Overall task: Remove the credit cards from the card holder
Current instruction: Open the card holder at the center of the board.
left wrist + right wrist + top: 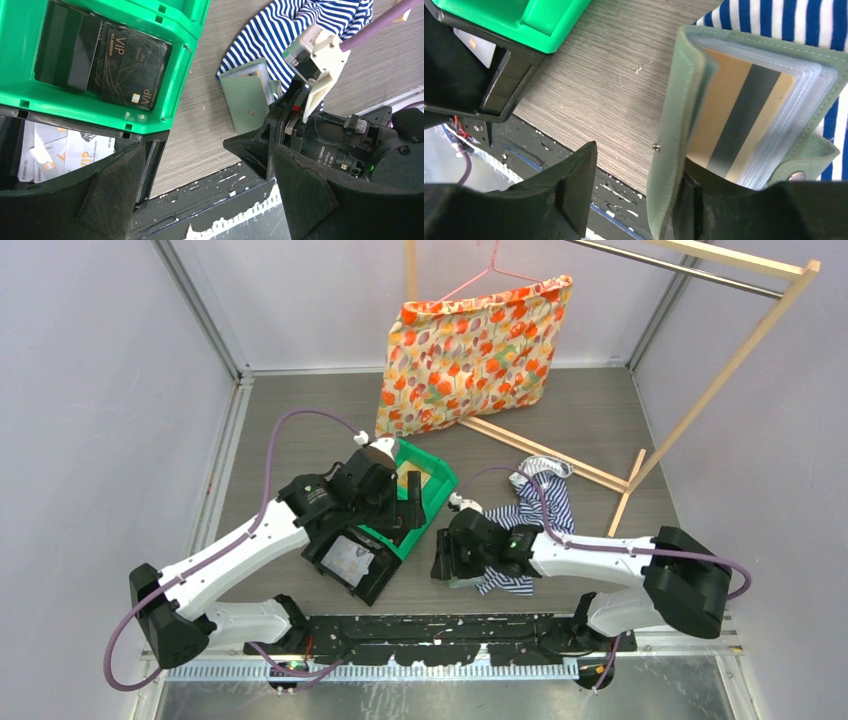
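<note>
The sage-green card holder lies open against a striped shirt, a tan-gold credit card with a dark stripe showing in its clear sleeves. My right gripper is open; the holder's cover leans on the right finger, and the left finger stands apart. From the left wrist view the card holder sits just beyond the right arm. My left gripper is open and holds nothing, over the green bin. Greyish-white credit cards lie in a black tray.
A green bin with black VIP cards adjoins the black tray. The blue-striped shirt lies under and behind the right arm. A floral cloth hangs on a wooden rack at the back.
</note>
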Robot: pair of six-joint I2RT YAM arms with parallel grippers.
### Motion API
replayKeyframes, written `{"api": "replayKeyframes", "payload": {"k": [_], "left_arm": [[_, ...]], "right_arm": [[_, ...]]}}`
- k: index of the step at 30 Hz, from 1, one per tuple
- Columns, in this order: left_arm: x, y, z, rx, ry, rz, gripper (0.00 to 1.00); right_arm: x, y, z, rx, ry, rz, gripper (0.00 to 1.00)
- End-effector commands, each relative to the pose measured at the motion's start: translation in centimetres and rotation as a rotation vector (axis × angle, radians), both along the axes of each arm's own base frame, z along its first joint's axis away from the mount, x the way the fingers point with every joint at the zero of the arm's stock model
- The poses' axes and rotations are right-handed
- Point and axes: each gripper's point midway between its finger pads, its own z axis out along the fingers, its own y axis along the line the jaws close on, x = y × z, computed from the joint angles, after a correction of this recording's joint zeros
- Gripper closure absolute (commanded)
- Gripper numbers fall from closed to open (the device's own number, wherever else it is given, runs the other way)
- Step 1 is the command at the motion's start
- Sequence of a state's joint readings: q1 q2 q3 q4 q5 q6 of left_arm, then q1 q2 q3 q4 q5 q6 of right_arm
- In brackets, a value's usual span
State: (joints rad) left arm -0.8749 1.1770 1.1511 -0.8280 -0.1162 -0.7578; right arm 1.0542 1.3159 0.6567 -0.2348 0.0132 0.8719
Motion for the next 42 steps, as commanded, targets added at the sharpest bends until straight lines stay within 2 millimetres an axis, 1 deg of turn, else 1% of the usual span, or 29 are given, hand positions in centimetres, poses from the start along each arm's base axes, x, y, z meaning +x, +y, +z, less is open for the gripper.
{"api": "replayKeyframes", "payload": {"k": [1, 4, 6, 7, 8, 9, 11, 13, 16, 19, 21, 24, 25, 29, 30, 32, 34, 36, 37, 39, 40, 41, 42], "left_arm": [[-0.6, -0.5, 1.0, -0.064, 0.003, -0.017, 0.00], [-1.2, -1.1, 0.8, -0.100, 0.024, -0.040, 0.00], [-1.7, -1.7, 0.6, -0.124, 0.038, -0.056, 0.00], [-1.8, -2.0, 0.6, -0.137, 0.035, -0.060, 0.00], [-2.4, -2.5, 0.3, -0.154, 0.057, -0.078, 0.00], [-2.6, -2.7, 0.0, -0.162, 0.071, -0.083, 0.01], [-3.0, -2.9, -0.7, -0.170, 0.096, -0.080, 0.01], [-3.2, -2.9, -1.1, -0.177, 0.105, -0.071, 0.01], [-3.3, -3.0, -0.7, -0.196, 0.097, -0.071, 0.01], [-3.5, -3.8, -0.2, -0.224, 0.082, -0.089, 0.03], [-3.9, -4.8, -0.5, -0.230, 0.086, -0.106, 0.06], [-4.4, -6.8, -1.4, -0.197, 0.101, -0.126, 0.07], [-4.2, -7.2, -1.9, -0.165, 0.091, -0.115, 0.07], [-3.8, -9.8, -2.4, -0.083, 0.040, -0.098, 0.08], [-3.4, -10.3, -3.1, -0.056, 0.034, -0.087, 0.08], [-3.2, -11.2, -3.8, -0.017, 0.031, -0.091, 0.08], [-2.9, -11.6, -4.7, 0.027, 0.032, -0.083, 0.11], [-2.7, -12.0, -5.9, 0.061, 0.041, -0.079, 0.14], [-2.5, -11.9, -6.5, 0.084, 0.045, -0.070, 0.18], [-2.4, -11.7, -7.5, 0.120, 0.051, -0.064, 0.30], [-2.4, -11.6, -8.0, 0.134, 0.056, -0.062, 0.34], [-2.4, -11.5, -8.3, 0.145, 0.059, -0.062, 0.40], [-2.3, -11.3, -8.5, 0.154, 0.059, -0.061, 0.49]], "right_arm": [[0.2, 2.7, 3.9, 0.127, -0.058, 0.092, 0.42], [0.2, 2.1, 6.6, 0.178, -0.116, 0.096, 0.41], [0.4, 1.1, 8.5, 0.211, -0.168, 0.070, 0.41], [0.7, 0.5, 9.3, 0.226, -0.205, 0.045, 0.39], [0.9, 0.0, 10.0, 0.242, -0.231, 0.031, 0.37], [1.0, -0.3, 10.4, 0.256, -0.247, 0.025, 0.35], [1.1, -0.7, 10.4, 0.256, -0.253, 0.017, 0.34], [1.3, -1.1, 9.5, 0.233, -0.227, -0.002, 0.34], [2.0, -1.8, 8.9, 0.239, -0.217, -0.085, 0.33], [2.9, -3.3, 9.3, 0.256, -0.245, -0.176, 0.33], [3.5, -5.1, 9.3, 0.240, -0.268, -0.248, 0.35], [4.6, -9.0, 9.4, 0.189, -0.294, -0.395, 0.40], [4.8, -10.4, 9.5, 0.181, -0.300, -0.437, 0.41], [5.0, -15.0, 9.5, 0.130, -0.306, -0.573, 0.41], [4.9, -15.9, 9.3, 0.111, -0.298, -0.593, 0.41], [4.6, -16.9, 9.0, 0.078, -0.274, -0.614, 0.41], [4.4, -17.4, 8.6, 0.053, -0.243, -0.626, 0.41], [4.1, -17.5, 8.2, 0.040, -0.213, -0.629, 0.41], [4.2, -17.3, 8.3, 0.042, -0.204, -0.626, 0.42], [4.2, -17.0, 8.1, 0.041, -0.183, -0.621, 0.42], [4.3, -16.8, 8.2, 0.042, -0.174, -0.617, 0.42], [4.5, -16.5, 8.2, 0.043, -0.165, -0.611, 0.43], [4.7, -16.2, 8.2, 0.047, -0.158, -0.605, 0.43]]}}
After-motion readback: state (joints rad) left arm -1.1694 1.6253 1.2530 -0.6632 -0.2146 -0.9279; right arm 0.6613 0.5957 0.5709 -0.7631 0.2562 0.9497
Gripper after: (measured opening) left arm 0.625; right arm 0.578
